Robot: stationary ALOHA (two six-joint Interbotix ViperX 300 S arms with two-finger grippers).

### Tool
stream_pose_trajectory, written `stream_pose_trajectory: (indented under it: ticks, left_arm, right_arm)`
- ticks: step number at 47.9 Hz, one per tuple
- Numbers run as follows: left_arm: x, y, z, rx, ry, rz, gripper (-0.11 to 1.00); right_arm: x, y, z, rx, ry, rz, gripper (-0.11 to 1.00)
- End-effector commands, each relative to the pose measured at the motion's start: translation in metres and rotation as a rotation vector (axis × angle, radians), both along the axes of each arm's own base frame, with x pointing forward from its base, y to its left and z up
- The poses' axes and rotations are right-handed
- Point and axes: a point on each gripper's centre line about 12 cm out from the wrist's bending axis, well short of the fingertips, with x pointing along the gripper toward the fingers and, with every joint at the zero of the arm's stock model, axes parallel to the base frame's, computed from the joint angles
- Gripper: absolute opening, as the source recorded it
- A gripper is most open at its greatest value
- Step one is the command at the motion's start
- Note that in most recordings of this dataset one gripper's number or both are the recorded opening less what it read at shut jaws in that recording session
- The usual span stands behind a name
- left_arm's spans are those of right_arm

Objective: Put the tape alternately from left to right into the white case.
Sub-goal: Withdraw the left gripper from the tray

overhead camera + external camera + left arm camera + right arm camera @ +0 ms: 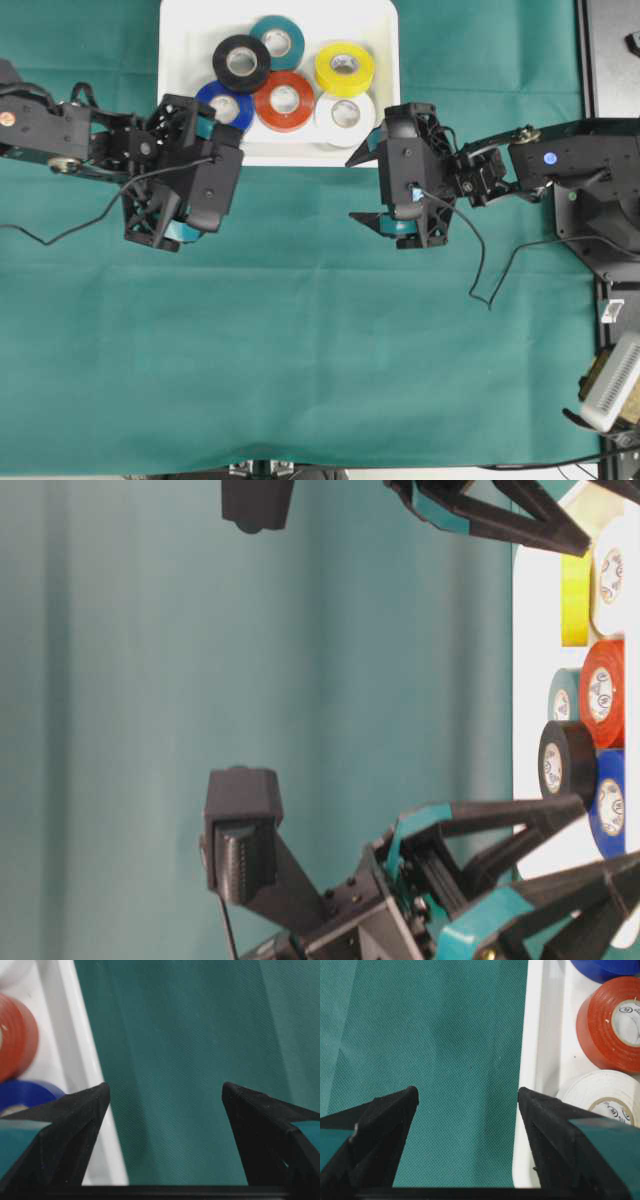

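Well, the green cloth (320, 360) lies under both my grippers and takes up most of what I see, bare between each pair of jaws. Just ahead of my fingertips sits the case (180, 30), its near rim touching the edge of both wrist views: to the left of my left gripper (165, 1095), to the right of my right gripper (467, 1095). Both grippers stand spread wide and hold nothing. All six rolls already lie inside the case, so I judge the sorting finished or nearly so. Nearest my left jaws are the blue roll (226, 105) and the red roll (285, 100), with the black roll (241, 63) leaning on them; beyond my right jaws lie the white roll (345, 115) and the yellow roll (345, 68); the teal roll (277, 41) is farthest off. These rolls look light and stiff, with glossy sides that could slip, so I would take one across its outer wall, one jaw on each side, or with one finger down through the pale core. Packed touching as they are, there is little room to slide a finger between neighbours.
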Motion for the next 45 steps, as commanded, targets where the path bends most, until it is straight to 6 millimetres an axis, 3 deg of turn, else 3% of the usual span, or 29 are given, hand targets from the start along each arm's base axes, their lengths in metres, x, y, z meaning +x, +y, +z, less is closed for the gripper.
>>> stream_pose_trajectory:
  ticks: [1, 26, 45]
  left_arm:
    - [-0.002, -0.003, 0.014, -0.028, -0.047, 0.024, 0.62]
    - [-0.001, -0.004, 0.012, -0.069, -0.083, 0.071, 0.62]
    - [-0.003, -0.004, 0.010, -0.069, -0.077, 0.071, 0.62]
  right_arm:
    - [0.002, 0.002, 0.008, 0.007, -0.033, 0.006, 0.84]
    - [-0.004, 0.003, 0.003, 0.017, -0.030, 0.017, 0.84]
    - [-0.008, 0.003, 0.016, 0.015, -0.073, 0.017, 0.84]
